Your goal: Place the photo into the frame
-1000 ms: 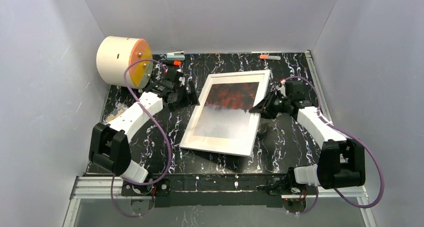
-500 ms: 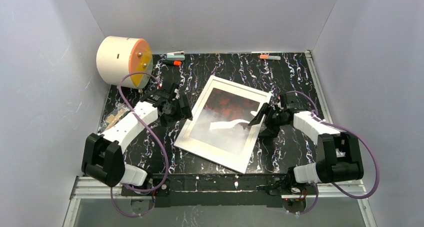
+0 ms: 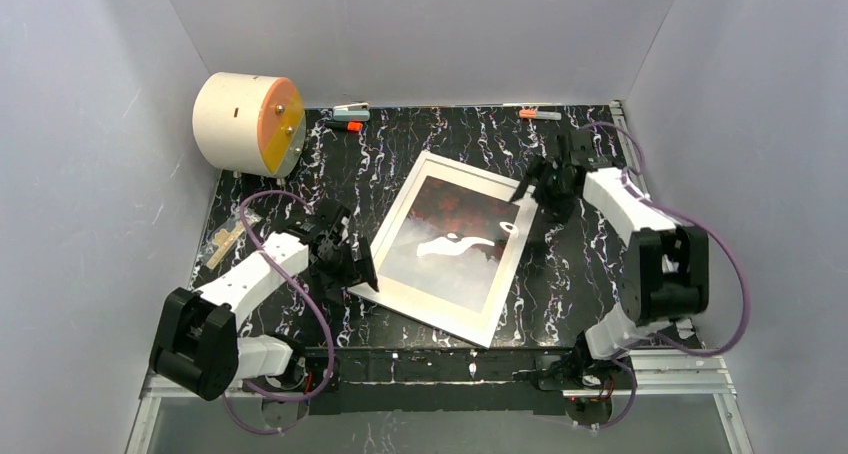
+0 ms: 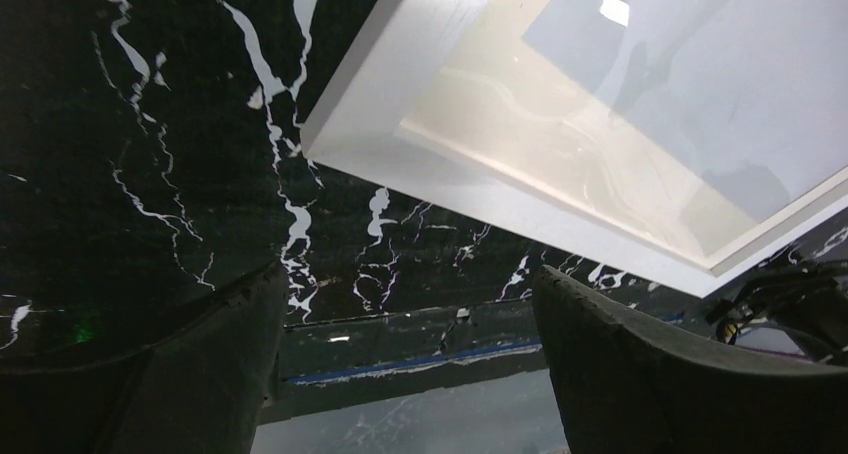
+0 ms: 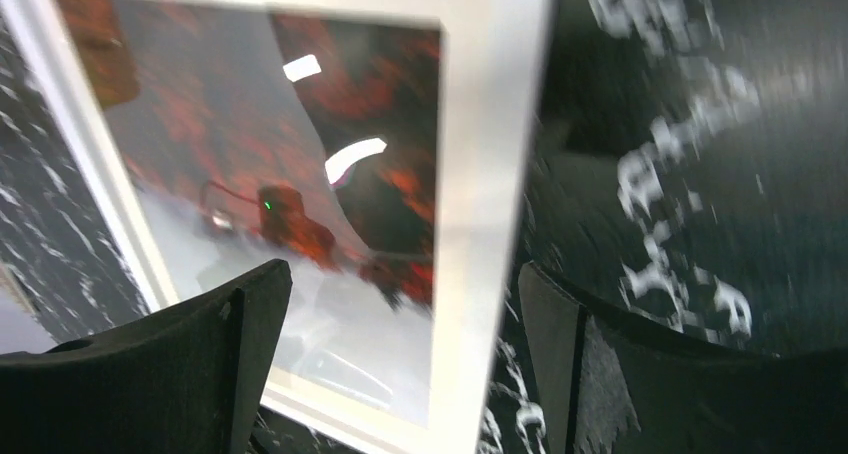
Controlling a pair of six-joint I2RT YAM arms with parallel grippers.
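The white frame [image 3: 395, 226] lies flat and turned on the black marbled table, with the photo [image 3: 455, 242] inside it, red-orange half at the far end and misty half nearer. Glare streaks cross its surface. My left gripper [image 3: 355, 266] is open beside the frame's near-left corner; in the left wrist view the gripper [image 4: 405, 359] has only table between its fingers, and the frame [image 4: 370, 124] corner is just beyond. My right gripper [image 3: 535, 189] is open at the far-right corner. In its wrist view the right gripper [image 5: 400, 289] hovers over the frame [image 5: 490, 174] border and photo [image 5: 385, 179], holding nothing.
A white cylinder with an orange face [image 3: 245, 122] stands at the back left. Two marker-like items [image 3: 350, 111] [image 3: 540, 114] lie along the back wall. A small pale object [image 3: 228, 237] lies at the left table edge. Grey walls enclose three sides.
The right gripper opened, let go of the frame's right edge and moved to its far-right corner. The frame turned and settled. The left arm drew back toward the frame's near-left corner.
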